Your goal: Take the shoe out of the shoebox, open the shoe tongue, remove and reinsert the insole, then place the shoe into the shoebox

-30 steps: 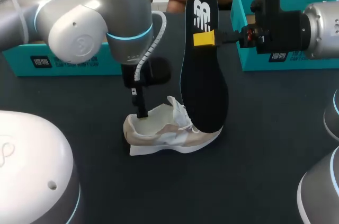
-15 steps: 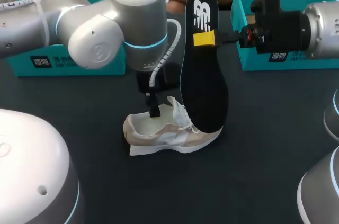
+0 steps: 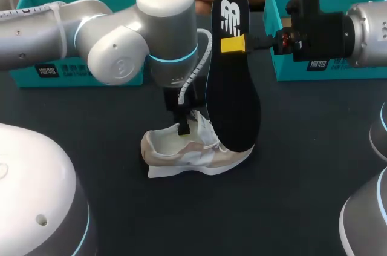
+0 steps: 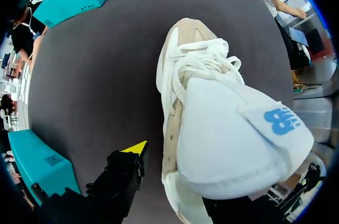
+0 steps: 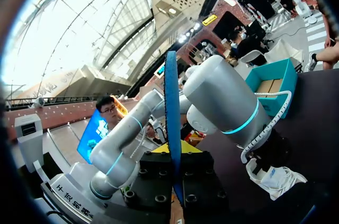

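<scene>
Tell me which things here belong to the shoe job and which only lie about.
Job: shoe; insole; left gripper; right gripper; left teal box, right teal box (which one serves, I cannot tell).
Not of the job: table.

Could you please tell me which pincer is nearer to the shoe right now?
Left. The left pincer sits right at the opening of the shoe. The right pincer is higher up, shut on the upright insole near its top end.

Robot test bench, grey left arm and right arm over dark table, teal shoeboxes
</scene>
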Tool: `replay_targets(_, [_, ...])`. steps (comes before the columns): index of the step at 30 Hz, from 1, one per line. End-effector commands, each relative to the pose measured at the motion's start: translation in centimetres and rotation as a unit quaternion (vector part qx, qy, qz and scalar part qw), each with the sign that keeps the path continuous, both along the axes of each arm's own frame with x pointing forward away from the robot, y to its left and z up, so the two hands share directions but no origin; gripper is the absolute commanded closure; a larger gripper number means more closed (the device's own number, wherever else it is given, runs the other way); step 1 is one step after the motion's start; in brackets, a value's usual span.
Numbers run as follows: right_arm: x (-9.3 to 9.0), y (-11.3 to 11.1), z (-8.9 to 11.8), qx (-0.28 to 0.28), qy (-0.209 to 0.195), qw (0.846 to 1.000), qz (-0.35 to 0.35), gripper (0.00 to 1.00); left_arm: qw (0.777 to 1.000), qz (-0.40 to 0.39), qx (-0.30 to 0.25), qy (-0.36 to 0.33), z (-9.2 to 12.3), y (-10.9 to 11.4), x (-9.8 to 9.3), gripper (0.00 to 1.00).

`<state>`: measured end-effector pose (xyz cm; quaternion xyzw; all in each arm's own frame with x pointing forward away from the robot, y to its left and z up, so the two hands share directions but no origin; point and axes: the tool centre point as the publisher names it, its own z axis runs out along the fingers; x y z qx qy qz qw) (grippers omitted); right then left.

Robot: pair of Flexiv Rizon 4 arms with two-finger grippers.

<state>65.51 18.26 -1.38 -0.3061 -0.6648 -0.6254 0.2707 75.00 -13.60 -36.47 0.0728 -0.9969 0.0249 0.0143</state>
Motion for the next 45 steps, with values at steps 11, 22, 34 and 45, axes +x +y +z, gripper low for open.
replay_targets(11, [-0.1, 0.2, -0.1, 0.000, 0.000, 1.000, -0.002, 1.00, 1.000, -0.001, -0.001, 0.016, -1.8, -0.8, -0.4, 0.61])
replay_targets(22, [-0.1, 0.2, -0.1, 0.000, 0.000, 1.000, -0.002, 1.00, 0.999, -0.009, 0.002, 0.032, -1.9, -0.5, -0.3, 1.00])
replay_targets(34, [-0.1, 0.2, -0.1, 0.000, 0.000, 1.000, -0.002, 1.00, 0.986, -0.108, -0.040, 0.123, -0.6, 0.0, -0.8, 1.00])
replay_targets(45, [-0.1, 0.2, -0.1, 0.000, 0.000, 1.000, -0.002, 1.00, 0.949, -0.256, -0.044, 0.179, 1.6, 0.7, -1.1, 1.00])
